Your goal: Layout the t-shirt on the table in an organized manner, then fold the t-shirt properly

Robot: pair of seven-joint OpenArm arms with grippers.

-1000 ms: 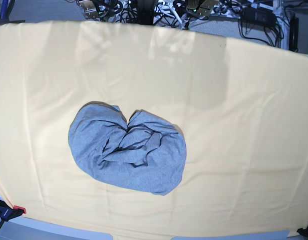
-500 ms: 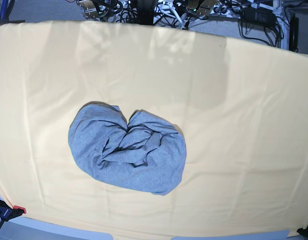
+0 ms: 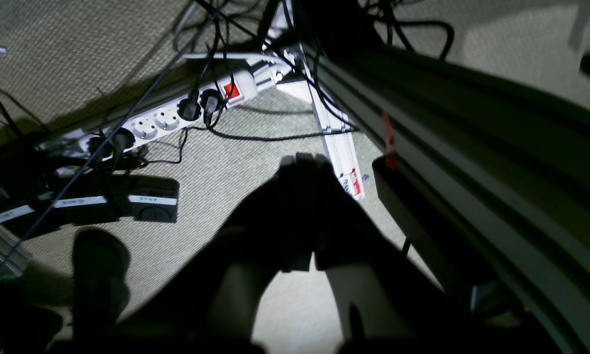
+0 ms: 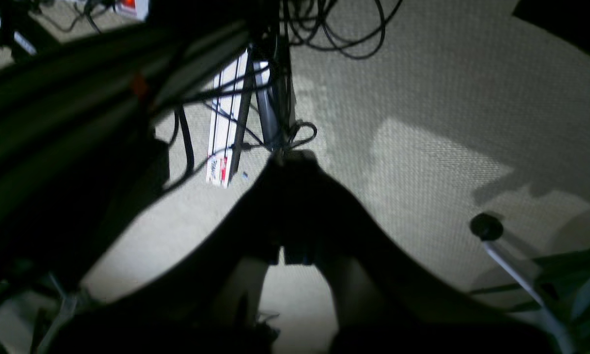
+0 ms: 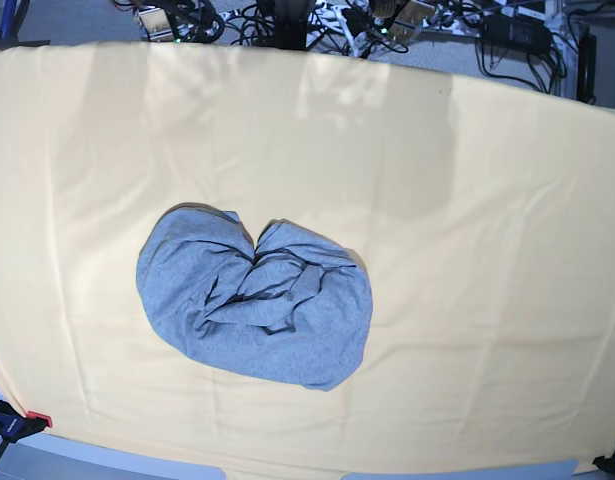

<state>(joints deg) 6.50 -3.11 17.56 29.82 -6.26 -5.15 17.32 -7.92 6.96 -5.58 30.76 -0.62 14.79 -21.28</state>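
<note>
- The t-shirt [image 5: 255,304] lies in a crumpled, rounded heap on the table [image 5: 487,200], a little left of the middle in the base view and nearer the front edge than the far one.
- Deep folds run through the middle of the blue heap; no lettering shows on the upturned cloth.
- The table's yellow-orange cloth shows faint crease lines all round the shirt, and nothing touches the garment.
- Neither arm reaches over the table in the base view; only small parts of the rig show past the far edge, among the cables [image 5: 327,20].
- The left gripper [image 3: 305,162] hangs low beyond the table edge, pointing down at the carpeted floor [image 3: 236,182]; its 2 fingers are pressed together with nothing between them.
- In the left wrist view a white power strip [image 3: 177,115] with a red switch lies on the floor ahead of that gripper, with black plugs in it.
- The right gripper [image 4: 295,160] likewise points down at the floor, fingers together and empty.
- A white rail [image 4: 226,142] and loose black cables lie on the floor just left of the right gripper's tips in the right wrist view.
- Both grippers are well apart from the t-shirt.
</note>
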